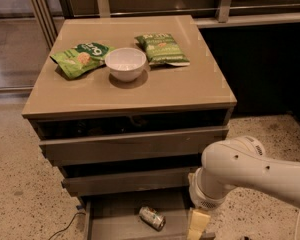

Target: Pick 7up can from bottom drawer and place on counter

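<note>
The 7up can point(152, 217) lies on its side on the grey floor of the open bottom drawer point(115, 219). My gripper point(196, 226) hangs from the white arm point(240, 174) at the drawer's right side, just right of the can and apart from it; only its yellowish upper part shows above the frame's bottom edge. The tan counter point(180, 86) tops the cabinet.
A white bowl point(125, 63) stands on the counter between two green snack bags point(81, 58) point(161, 48). The two upper drawers point(132, 144) are slightly pulled out. A dark wall stands to the right, a speckled floor around, and a cable point(65, 228) lies at lower left.
</note>
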{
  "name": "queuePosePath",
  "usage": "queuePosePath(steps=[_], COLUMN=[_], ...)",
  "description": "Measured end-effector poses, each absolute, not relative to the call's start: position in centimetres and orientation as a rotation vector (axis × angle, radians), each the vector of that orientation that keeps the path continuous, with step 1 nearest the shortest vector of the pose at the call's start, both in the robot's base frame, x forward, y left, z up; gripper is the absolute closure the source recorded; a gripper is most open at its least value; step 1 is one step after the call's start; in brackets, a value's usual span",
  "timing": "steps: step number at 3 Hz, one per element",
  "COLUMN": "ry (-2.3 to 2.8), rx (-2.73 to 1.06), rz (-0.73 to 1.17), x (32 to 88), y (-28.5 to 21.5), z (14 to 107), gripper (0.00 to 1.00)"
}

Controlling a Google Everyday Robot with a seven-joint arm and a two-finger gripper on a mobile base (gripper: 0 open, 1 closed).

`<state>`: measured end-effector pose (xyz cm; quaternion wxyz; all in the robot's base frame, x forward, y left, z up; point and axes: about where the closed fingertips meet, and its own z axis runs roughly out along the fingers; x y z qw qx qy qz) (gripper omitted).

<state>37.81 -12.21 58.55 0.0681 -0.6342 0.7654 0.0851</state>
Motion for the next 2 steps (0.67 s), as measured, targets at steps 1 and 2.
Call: queuePosePath(steps=[1, 2], ry=[2.344, 2.358], rx=[-1.922, -1.928], rz=[0.354, 0.398], x=[37.7, 37.2], y=[-11.8, -11.6], z=[53.7, 52.3], gripper=[0.0, 0.0])
